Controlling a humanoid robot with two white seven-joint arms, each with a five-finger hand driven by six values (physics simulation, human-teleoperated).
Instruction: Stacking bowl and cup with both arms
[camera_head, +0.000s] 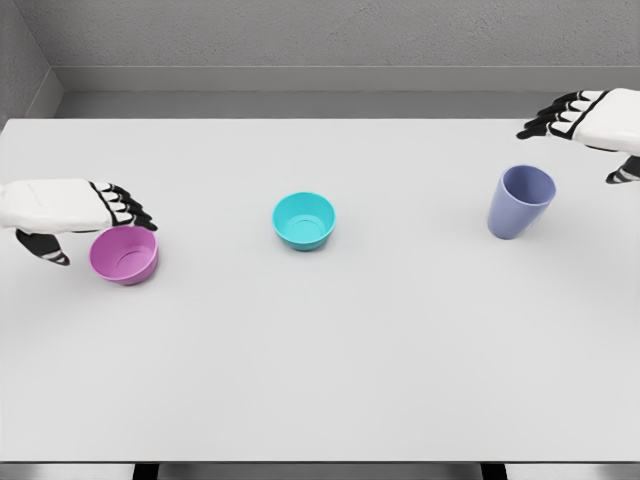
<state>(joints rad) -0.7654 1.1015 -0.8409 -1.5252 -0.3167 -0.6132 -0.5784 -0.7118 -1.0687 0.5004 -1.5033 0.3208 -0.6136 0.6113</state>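
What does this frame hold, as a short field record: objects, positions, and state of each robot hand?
surface: white table
left item: pink bowl, upright
middle item: teal bowl, upright
right item: blue cup, upright
stacking: none yet, all three apart
left robot hand: open, over the pink bowl's far rim
right robot hand: open, beyond and right of the blue cup

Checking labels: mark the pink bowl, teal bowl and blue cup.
pink plastic bowl (124, 257), head view, inner wall
teal plastic bowl (304, 222), head view, inner floor
blue-violet plastic cup (516, 208), head view, outer wall
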